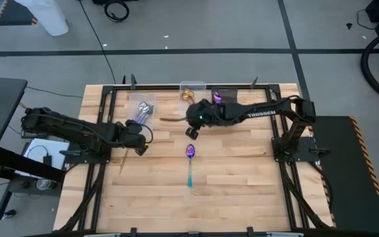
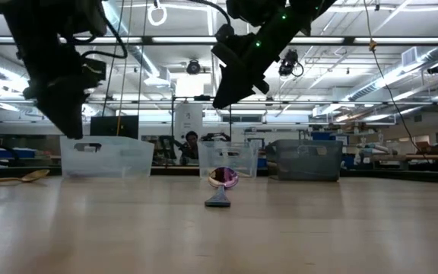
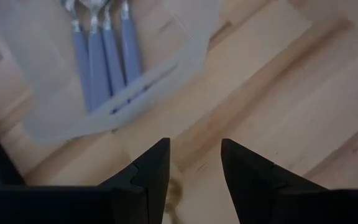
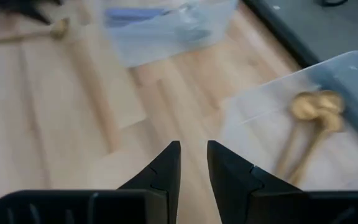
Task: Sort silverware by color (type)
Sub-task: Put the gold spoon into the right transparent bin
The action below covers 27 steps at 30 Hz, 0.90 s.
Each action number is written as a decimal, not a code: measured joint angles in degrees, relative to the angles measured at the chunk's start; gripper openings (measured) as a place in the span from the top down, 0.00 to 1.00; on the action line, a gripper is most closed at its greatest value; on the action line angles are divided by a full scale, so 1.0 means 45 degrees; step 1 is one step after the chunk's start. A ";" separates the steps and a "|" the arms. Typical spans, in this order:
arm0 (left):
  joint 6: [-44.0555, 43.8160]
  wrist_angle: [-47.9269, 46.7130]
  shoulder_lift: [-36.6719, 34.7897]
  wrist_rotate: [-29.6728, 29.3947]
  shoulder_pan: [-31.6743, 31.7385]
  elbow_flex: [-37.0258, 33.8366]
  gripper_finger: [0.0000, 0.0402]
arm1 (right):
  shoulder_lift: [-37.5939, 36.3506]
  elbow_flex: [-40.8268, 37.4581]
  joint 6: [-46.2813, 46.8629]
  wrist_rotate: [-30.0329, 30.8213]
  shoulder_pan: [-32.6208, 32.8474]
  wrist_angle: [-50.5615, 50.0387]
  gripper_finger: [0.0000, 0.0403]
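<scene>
An iridescent purple spoon with a teal handle lies flat on the wooden table at mid-table, bowl toward the far edge; it also shows in the low view. A gold spoon lies flat on the table at the left. My left gripper hangs open just above the gold spoon's bowl, touching nothing. My right gripper hovers above the table, on the far side of the purple spoon and near the bins; a narrow gap shows between its fingers with nothing in it.
Three bins stand in a row along the far edge. A clear one at the left holds silver spoons. A clear one in the middle holds gold spoons. A dark one at the right holds a purple spoon. Bare wood lies toward the near edge.
</scene>
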 joint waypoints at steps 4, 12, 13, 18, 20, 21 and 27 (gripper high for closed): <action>-0.0274 0.0149 0.0030 0.0003 -0.0483 -0.0447 0.62 | 0.0020 -0.0393 -0.0154 0.0070 0.0628 0.0319 0.78; -0.1669 0.0380 -0.0004 0.0969 -0.1191 -0.1372 0.62 | 0.0030 -0.1050 -0.0292 0.0066 0.1369 0.0718 0.78; -0.1910 0.0390 -0.0004 0.1218 -0.1259 -0.1504 0.62 | 0.0030 -0.1094 -0.0298 -0.0004 0.1453 0.0717 0.78; -0.3350 0.0354 -0.0004 0.1806 -0.1676 -0.2136 0.62 | 0.0030 -0.1281 -0.0225 -0.0141 0.1879 0.0925 0.79; -0.3840 0.0365 -0.0004 0.2080 -0.1871 -0.2295 0.62 | 0.0030 -0.1293 -0.0217 -0.0151 0.2031 0.1058 0.79; -0.4073 0.0355 -0.0004 0.2219 -0.1971 -0.2355 0.62 | 0.0030 -0.1293 -0.0207 -0.0151 0.2101 0.1101 0.79; -0.5250 0.0714 -0.0004 0.3402 -0.2461 -0.2869 0.62 | 0.0030 -0.1298 -0.0233 -0.0146 0.2338 0.1413 0.79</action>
